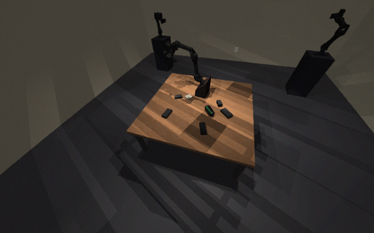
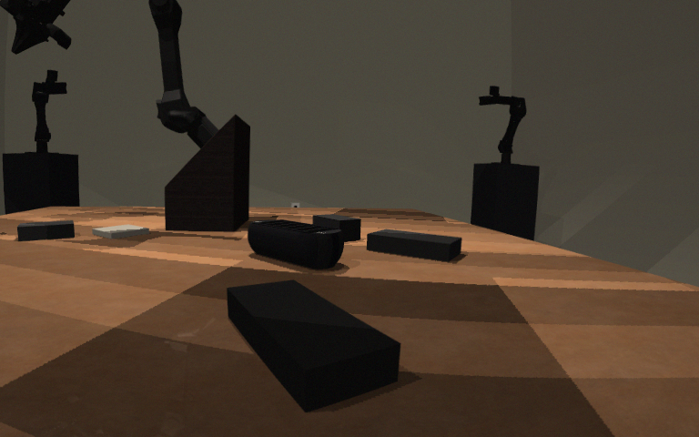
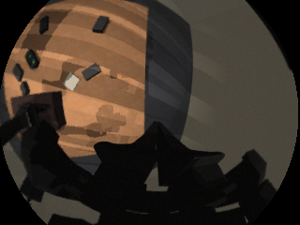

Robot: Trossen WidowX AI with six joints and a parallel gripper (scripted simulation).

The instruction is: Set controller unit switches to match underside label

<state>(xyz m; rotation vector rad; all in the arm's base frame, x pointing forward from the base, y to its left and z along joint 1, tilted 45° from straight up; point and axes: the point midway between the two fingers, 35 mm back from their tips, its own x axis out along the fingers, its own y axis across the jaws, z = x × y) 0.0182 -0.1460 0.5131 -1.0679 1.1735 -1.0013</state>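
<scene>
We see the controller unit [image 1: 209, 110] lying flat on its base on the wooden bench [image 1: 172, 132], a little toward three o'clock of the bench's middle in the top view, its green switch ends showing upward. In the exterior view the controller unit [image 2: 295, 243] sits with its ribbed top up, untouched by the arm.

Our gripper [image 3: 164, 172] hangs high by the eleven o'clock corner of the bench, off to the left of the dark wedge block [image 1: 203, 87], well apart from the unit. Its fingers are drawn fully together and hold nothing. In the wrist view they show only as a dark mass at six o'clock, so the fingertips themselves are hard to make out.

Around the unit lie other modules: a small dark block [image 1: 218, 103] just at its one o'clock, a flat dark module [image 1: 226, 112] at its three o'clock, a long dark module [image 1: 203, 128] at its six o'clock, another dark module [image 1: 166, 112] well off at nine o'clock, and a white tile [image 1: 188, 96] beside a short dark block [image 1: 178, 96] toward ten o'clock. None of them touches the unit.
</scene>
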